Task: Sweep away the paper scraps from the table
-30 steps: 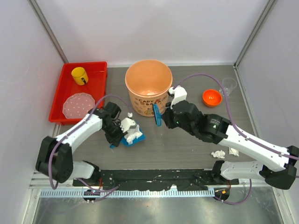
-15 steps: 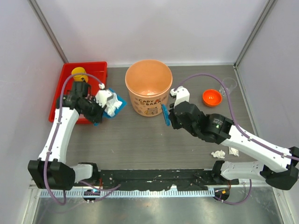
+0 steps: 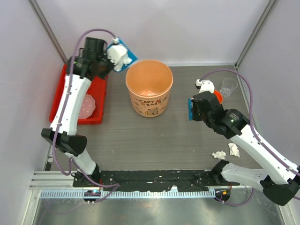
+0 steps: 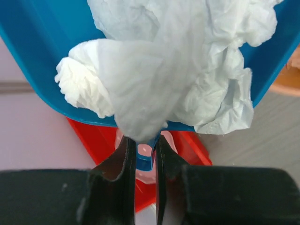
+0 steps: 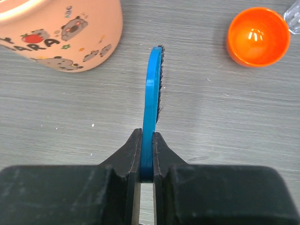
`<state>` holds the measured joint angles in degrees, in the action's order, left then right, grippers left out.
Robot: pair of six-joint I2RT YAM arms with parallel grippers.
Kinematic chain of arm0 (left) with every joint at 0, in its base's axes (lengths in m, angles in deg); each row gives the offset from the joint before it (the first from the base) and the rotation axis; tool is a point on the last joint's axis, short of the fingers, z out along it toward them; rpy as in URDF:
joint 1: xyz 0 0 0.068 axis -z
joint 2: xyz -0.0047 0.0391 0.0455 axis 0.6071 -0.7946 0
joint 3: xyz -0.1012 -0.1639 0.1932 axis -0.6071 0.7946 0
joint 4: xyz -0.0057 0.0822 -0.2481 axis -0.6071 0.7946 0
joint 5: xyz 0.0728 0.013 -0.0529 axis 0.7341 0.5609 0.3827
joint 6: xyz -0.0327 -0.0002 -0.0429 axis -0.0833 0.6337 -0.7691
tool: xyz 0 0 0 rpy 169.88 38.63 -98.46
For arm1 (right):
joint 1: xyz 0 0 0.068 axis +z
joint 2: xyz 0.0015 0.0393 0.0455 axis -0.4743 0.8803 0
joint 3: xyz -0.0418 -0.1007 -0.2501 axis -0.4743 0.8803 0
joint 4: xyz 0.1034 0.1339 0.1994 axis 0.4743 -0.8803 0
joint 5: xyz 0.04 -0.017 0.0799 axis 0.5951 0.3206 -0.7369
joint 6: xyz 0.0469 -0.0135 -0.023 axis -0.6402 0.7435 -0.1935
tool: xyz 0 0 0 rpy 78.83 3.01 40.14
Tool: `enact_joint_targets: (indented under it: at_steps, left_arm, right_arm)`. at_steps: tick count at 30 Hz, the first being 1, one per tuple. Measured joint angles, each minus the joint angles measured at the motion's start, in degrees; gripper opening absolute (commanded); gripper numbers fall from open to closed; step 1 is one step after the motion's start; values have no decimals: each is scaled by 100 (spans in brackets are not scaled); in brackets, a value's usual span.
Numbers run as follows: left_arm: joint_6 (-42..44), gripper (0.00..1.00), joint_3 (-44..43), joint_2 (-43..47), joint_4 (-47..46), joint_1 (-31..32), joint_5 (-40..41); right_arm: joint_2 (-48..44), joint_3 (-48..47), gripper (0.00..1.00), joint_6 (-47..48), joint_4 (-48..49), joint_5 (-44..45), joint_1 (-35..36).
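Observation:
My left gripper (image 3: 108,62) is shut on the handle of a blue dustpan (image 3: 131,57), held high just left of the rim of the orange bucket (image 3: 149,89). Crumpled white paper scraps (image 3: 118,55) fill the pan. In the left wrist view the paper scraps (image 4: 164,61) lie piled in the dustpan (image 4: 42,42) above my left gripper (image 4: 144,143). My right gripper (image 3: 193,108) is shut on a blue brush (image 3: 190,109), right of the bucket. The brush (image 5: 152,89) stands edge-on above the table (image 5: 70,117). Two more paper scraps (image 3: 218,154) (image 3: 234,150) lie on the table (image 3: 150,140) near my right arm.
A red tray (image 3: 96,117) with a pink speckled plate (image 3: 85,107) sits at the left, partly under my left arm. A small orange bowl (image 5: 258,36) and a clear cup (image 3: 228,86) stand at the back right. White walls enclose the table.
My left arm has lifted the loaded dustpan from the table, past the tray, up beside the bucket's rim. My right arm has drawn back to the right with the brush.

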<state>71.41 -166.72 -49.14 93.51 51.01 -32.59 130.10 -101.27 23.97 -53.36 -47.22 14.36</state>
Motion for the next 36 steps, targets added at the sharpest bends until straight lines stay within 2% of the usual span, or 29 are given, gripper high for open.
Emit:
enact_joint_targets:
  at_steps: [3,8,12,15,20,23,25,27,32,36]
  left_arm:
    - [417,0,-205,-197,-380,1023,1001]
    - [1895,0,787,-286,-1759,2243,2861]
    - [3550,0,1954,-411,-3473,2559,4028]
    - [4804,0,2732,-409,-4774,2702,4538]
    - [6570,0,3851,-238,-6894,2951,4896]
    - [7239,0,4214,-59,-7698,3038,4953]
    - [7307,0,4210,15,-7928,3073,5016]
    - [6957,0,4035,140,-7705,3075,5095]
    - [4682,0,3008,752,-5388,3005,4837]
    - [3368,0,3239,1790,-4345,2868,4583]
  right_arm:
    - [-48,7,1,101,-76,-164,-345]
    - [-31,-42,1,306,-352,-282,-647]
    - [83,-345,1,509,-654,-199,-828]
    - [168,-632,1,706,-841,-24,-940]
    - [389,-977,1,1091,-1220,557,-1180]
    - [501,-992,1,1373,-1412,911,-1370]
    - [544,-946,1,1622,-1517,1150,-1539]
    - [549,-769,1,1880,-1582,1508,-1696]
    - [568,411,1,2590,-1670,2079,-2205]
    - [699,1543,1,2999,-1668,2011,-2518]
